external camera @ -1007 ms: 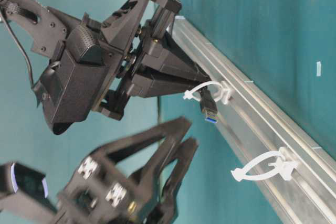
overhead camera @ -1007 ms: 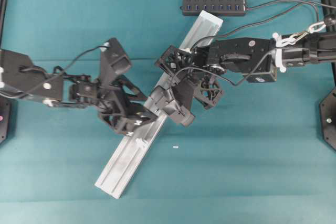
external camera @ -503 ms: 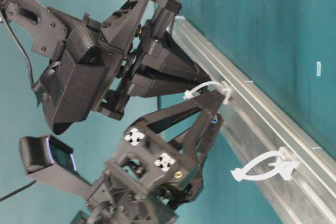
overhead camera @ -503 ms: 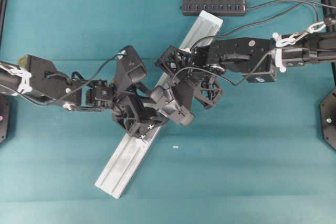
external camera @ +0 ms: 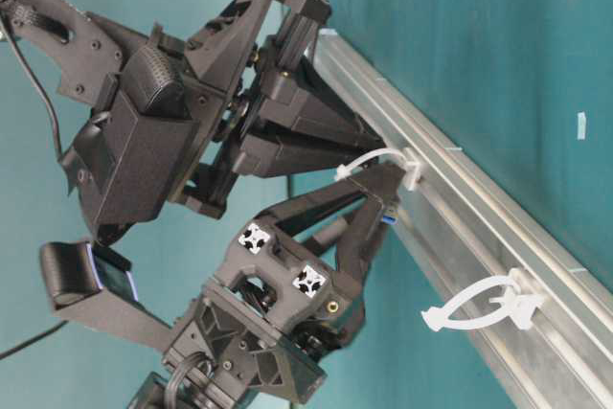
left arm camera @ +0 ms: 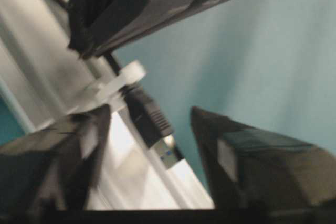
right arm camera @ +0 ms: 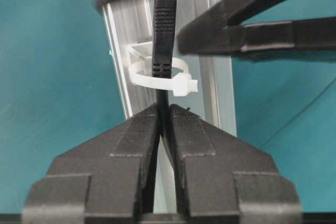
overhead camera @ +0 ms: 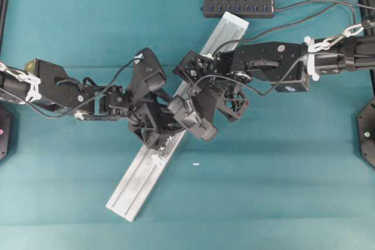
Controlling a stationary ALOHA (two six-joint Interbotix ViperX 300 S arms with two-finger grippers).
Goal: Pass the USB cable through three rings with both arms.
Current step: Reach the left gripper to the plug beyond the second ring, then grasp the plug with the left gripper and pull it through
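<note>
The rail (overhead camera: 176,136) is lying slantwise across the green table (overhead camera: 281,191), with both arms meeting over its middle. The right gripper (right arm camera: 164,124) is pinching the cable (right arm camera: 164,109) just behind the plug, its jaws closed tight on the cord, and is feeding the plug (left arm camera: 152,124) through a white ring (right arm camera: 157,76) on the rail. The plug is already poking out the far side of that ring. The left gripper (left arm camera: 152,129) is waiting there with its jaws standing apart on either side of the plug, one finger (left arm camera: 252,161) well clear of it; nothing is gripped yet.

A further ring (external camera: 484,306) is sitting down the rail, not yet threaded; a third is partly in view higher up, beside the right gripper.

To do the handover well, the left gripper should probably be centring on the plug's black body rather than its metal tip, closing squarely, and only then should the right be letting go. Pulling along the rail's line, not across it, should be keeping the ring from twisting.
</note>
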